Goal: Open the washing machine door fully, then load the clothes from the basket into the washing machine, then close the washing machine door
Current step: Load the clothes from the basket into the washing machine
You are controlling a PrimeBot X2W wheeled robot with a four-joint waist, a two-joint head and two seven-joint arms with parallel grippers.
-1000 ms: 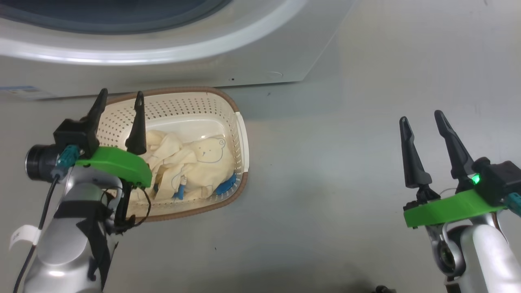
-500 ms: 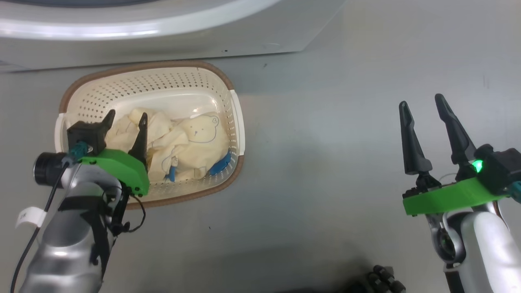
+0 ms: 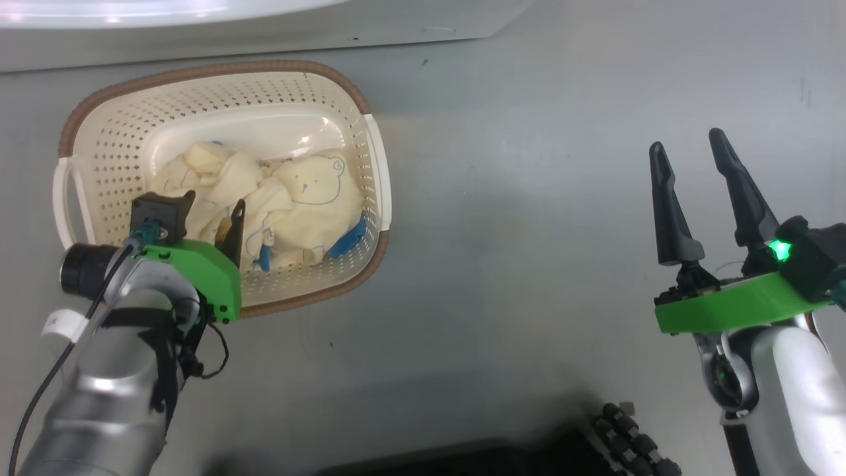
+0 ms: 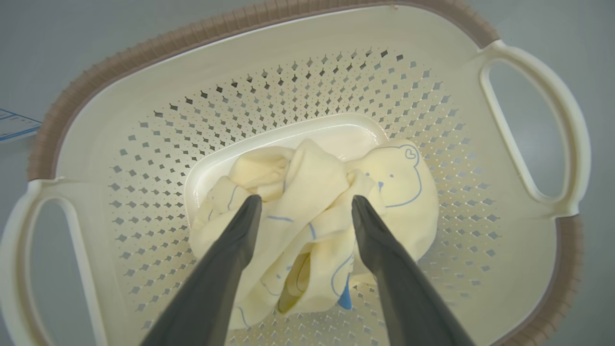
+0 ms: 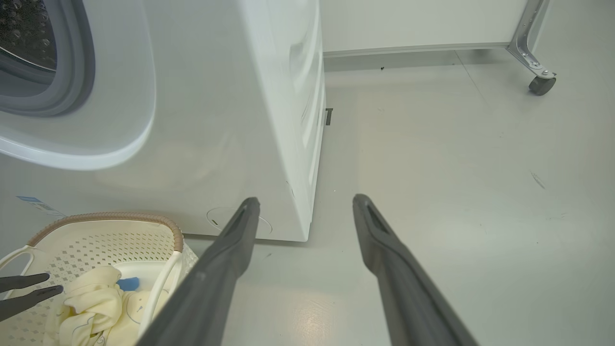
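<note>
Loading looks barely begun — the left gripper point(image 4: 306, 202), jaws wide and empty, points into the basket point(image 4: 288, 72) with the clothes point(image 4: 394, 182) heaped between its fingertips; the right gripper point(image 3: 686, 140), also spread and empty, hangs well apart — the washing machine point(image 5: 230, 120) mouth seems uncovered; closing the door remains.

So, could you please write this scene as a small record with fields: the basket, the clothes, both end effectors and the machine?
container: cream-white perforated plastic basket with brown rim, standing on the grey floor in front of the machine
load: pale cream-yellow fabric garments with blue line drawings, bunched on the basket's bottom
left end effector: open, pointing down into the basket, fingers astride the garments; contact cannot be told
right end effector: open, empty, over bare floor
machine: big white front-loading washing machine, grey rubber gasket uncovered
</note>
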